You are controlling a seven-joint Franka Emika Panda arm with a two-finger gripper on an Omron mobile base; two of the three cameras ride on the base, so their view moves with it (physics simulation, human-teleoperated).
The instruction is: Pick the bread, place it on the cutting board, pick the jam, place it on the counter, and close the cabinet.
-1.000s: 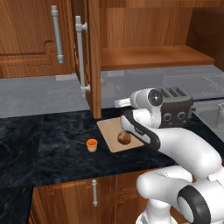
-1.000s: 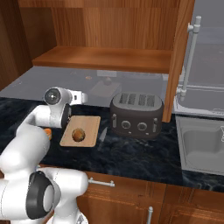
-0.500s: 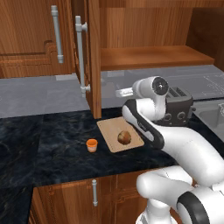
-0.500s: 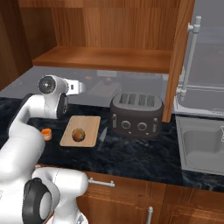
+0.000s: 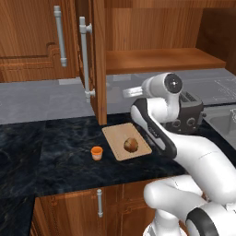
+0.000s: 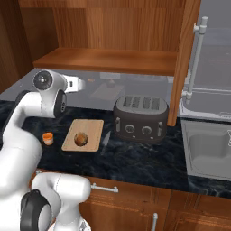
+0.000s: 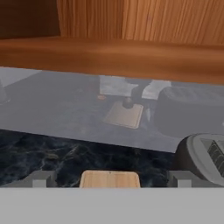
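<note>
The bread (image 5: 131,145) (image 6: 81,138) lies on the cutting board (image 5: 117,136) (image 6: 92,127), whose far edge (image 7: 109,178) shows low in the hand view. The jam (image 5: 97,152) (image 6: 48,138) stands on the counter (image 5: 55,159) just left of the board. My gripper (image 5: 126,92) (image 6: 83,84) (image 7: 110,180) hangs well above the board in front of the grey backsplash. It is open, with nothing between its fingertips (image 7: 41,179). The cabinet door (image 5: 99,69) (image 6: 186,58) stands open, and its inner shelf (image 5: 161,60) is bare.
A dark toaster (image 5: 189,117) (image 6: 140,118) (image 7: 205,153) stands right of the board. A sink (image 6: 210,149) lies at the far right. The open door's bar handle (image 5: 84,60) is left of my hand. A shut cabinet door (image 5: 27,41) is further left.
My arm has lifted the open gripper from low over the cutting board to in front of the backsplash. Bread and jam have stayed put.
</note>
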